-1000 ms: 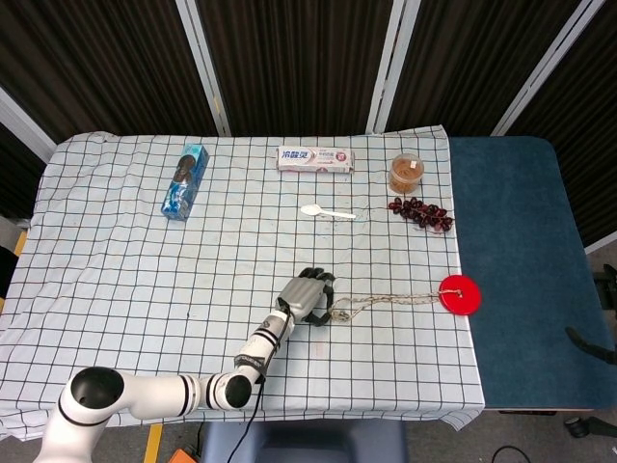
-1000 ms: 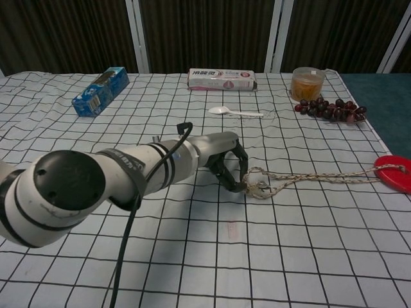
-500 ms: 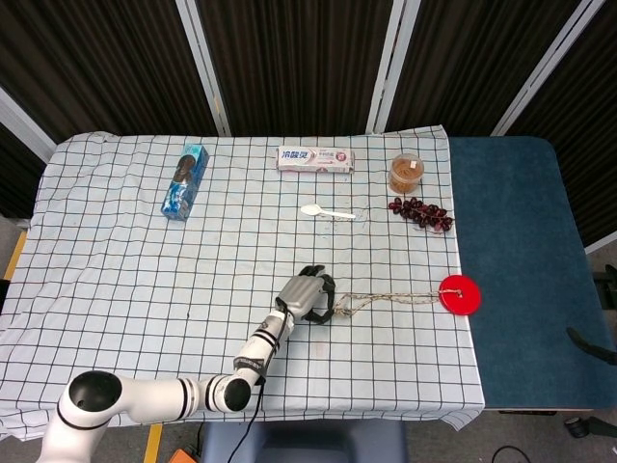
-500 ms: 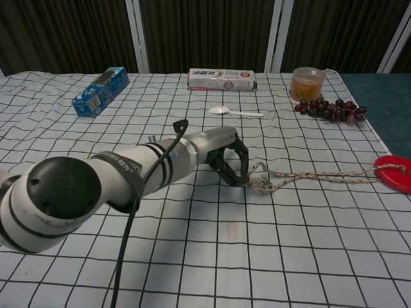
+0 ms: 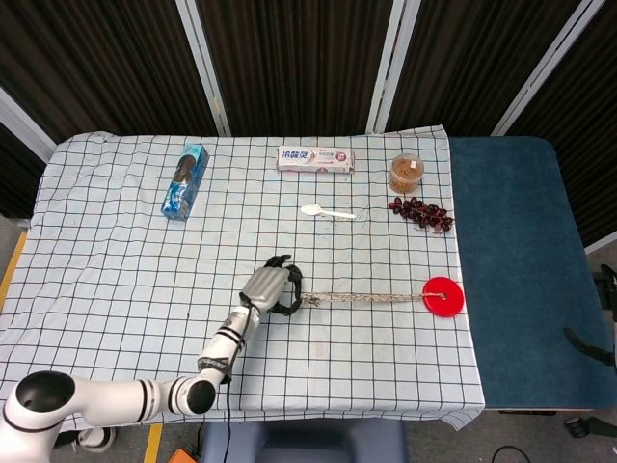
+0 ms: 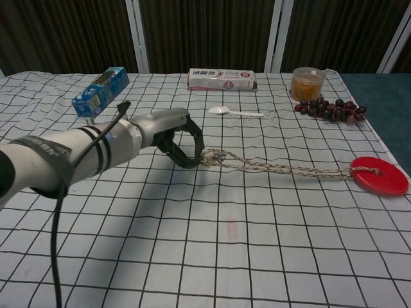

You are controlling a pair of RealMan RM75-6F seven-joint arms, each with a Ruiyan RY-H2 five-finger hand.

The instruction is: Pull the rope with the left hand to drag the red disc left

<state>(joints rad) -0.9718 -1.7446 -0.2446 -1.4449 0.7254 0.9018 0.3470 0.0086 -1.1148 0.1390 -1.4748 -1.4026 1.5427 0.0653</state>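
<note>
My left hand (image 5: 272,288) (image 6: 174,138) sits near the middle of the checked tablecloth, its dark fingers curled around the left end of a braided rope (image 5: 371,298) (image 6: 276,168). The rope runs taut to the right and ends at a flat red disc (image 5: 443,296) (image 6: 379,175). That disc lies on the cloth close to its right edge, just left of the blue surface. My right hand shows only at the right edge of the head view.
Along the far side lie a blue snack box (image 5: 184,180), a toothpaste box (image 5: 315,159), a white spoon (image 5: 326,211), a cup with amber contents (image 5: 406,173) and dark grapes (image 5: 421,213). A blue mat (image 5: 521,270) covers the table's right part.
My left hand has moved left while holding the rope end. The rope has straightened and the red disc has slid left, fully onto the checked cloth.
</note>
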